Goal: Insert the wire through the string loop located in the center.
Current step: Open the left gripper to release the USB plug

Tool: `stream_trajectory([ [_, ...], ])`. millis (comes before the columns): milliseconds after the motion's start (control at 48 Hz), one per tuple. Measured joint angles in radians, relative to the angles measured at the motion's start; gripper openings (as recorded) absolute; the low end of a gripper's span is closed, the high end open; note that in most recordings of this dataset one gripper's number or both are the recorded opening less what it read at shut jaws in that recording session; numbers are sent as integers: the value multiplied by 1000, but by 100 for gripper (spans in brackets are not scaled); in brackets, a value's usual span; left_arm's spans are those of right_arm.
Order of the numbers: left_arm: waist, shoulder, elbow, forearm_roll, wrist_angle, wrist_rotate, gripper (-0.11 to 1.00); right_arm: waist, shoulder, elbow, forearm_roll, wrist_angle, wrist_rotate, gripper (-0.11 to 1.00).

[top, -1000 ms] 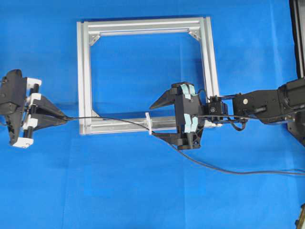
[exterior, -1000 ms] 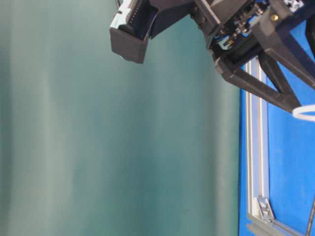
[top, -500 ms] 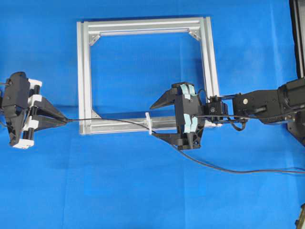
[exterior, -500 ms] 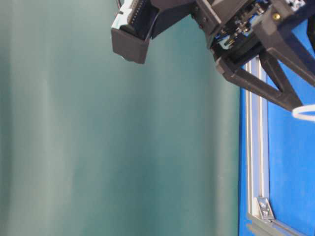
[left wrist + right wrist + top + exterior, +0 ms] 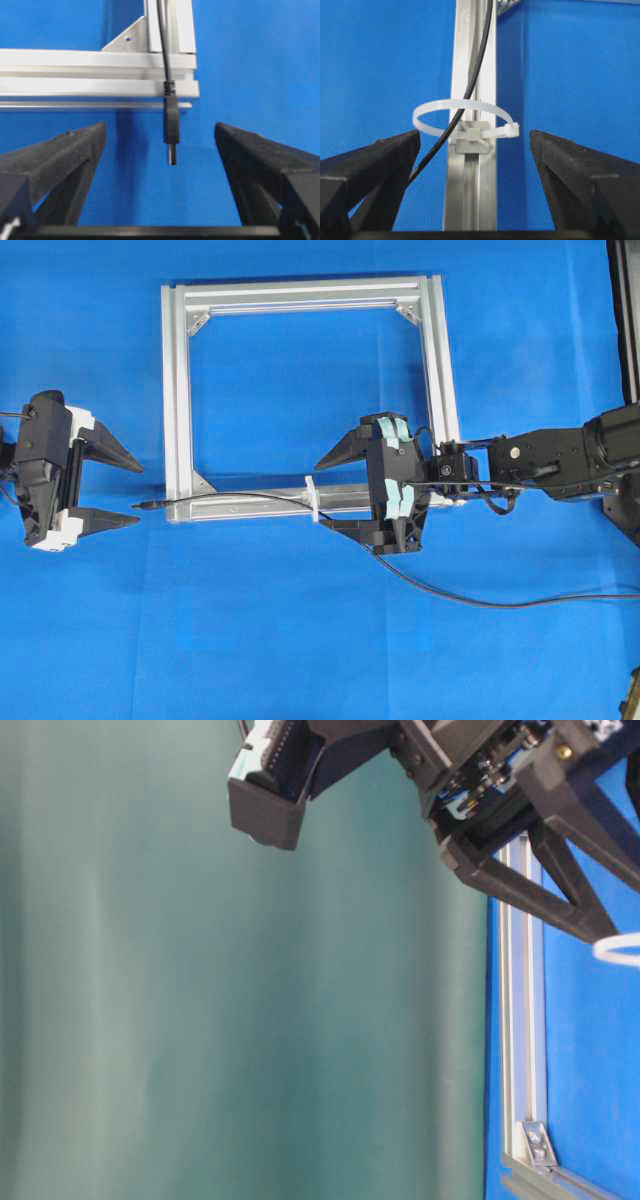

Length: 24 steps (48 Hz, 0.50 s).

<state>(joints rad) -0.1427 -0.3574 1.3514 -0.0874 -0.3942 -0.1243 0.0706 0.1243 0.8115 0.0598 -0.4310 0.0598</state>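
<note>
While both grippers' jaws stand apart, the wire [image 5: 240, 497] threads the loop [image 5: 465, 120], plug [image 5: 171, 134] pointing, apparently, at the left gripper [image 5: 125, 490].

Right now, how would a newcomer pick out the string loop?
Find the square silver frame on the blue table. On the middle of its near bar stands the loop, a small white ring with the black wire running through it. It is the only white thing fixed to the frame.
</note>
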Motion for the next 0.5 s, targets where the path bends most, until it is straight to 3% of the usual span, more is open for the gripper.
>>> stream_trajectory([
  [500, 8, -29, -43, 0, 28, 9, 90, 2, -78, 0, -2, 77, -2, 97],
])
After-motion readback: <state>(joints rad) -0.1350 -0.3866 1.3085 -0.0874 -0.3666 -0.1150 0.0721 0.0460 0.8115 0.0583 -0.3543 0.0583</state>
